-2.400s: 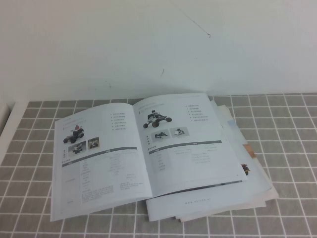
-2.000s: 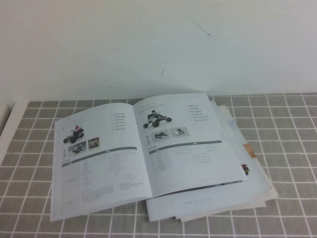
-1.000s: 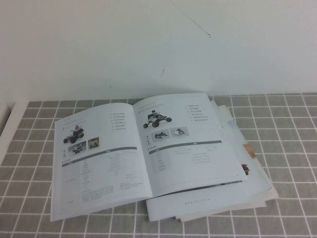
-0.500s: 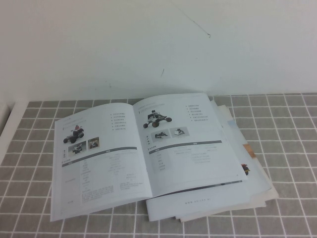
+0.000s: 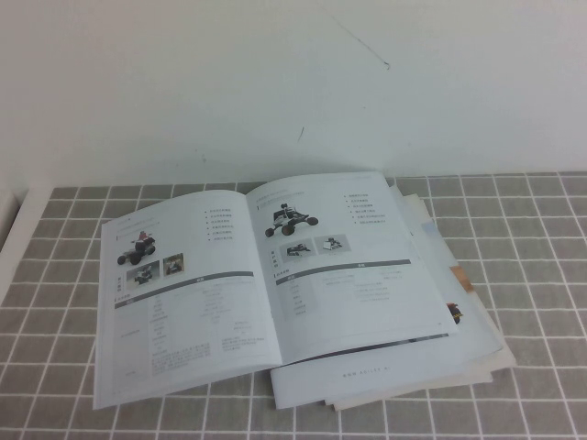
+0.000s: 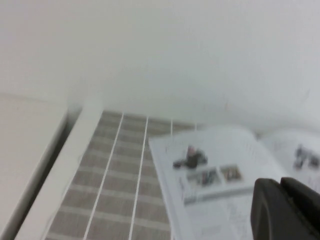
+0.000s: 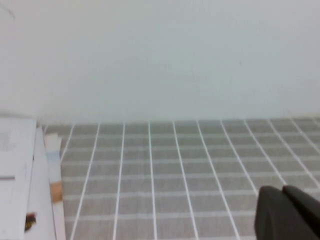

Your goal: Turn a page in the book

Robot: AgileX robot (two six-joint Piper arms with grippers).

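Observation:
The book [image 5: 266,284] lies open on the grey tiled table. The page [image 5: 353,266] is its right-hand leaf, lying flat, with a black wheeled buggy photo, a dark bar and a table. The left-hand leaf [image 5: 183,302] shows a red-and-black small vehicle. Neither gripper shows in the high view. In the left wrist view my left gripper [image 6: 281,184] is shut and empty, held in front of the book. In the right wrist view my right gripper [image 7: 283,191] is shut and empty over bare tiles, well to the right of the book.
A messy pile of loose white sheets [image 5: 472,344] lies under the book and sticks out at its right; its orange-marked edge shows in the right wrist view [image 7: 52,185]. A white wall stands behind. A white ledge [image 5: 11,229] borders the table's left side.

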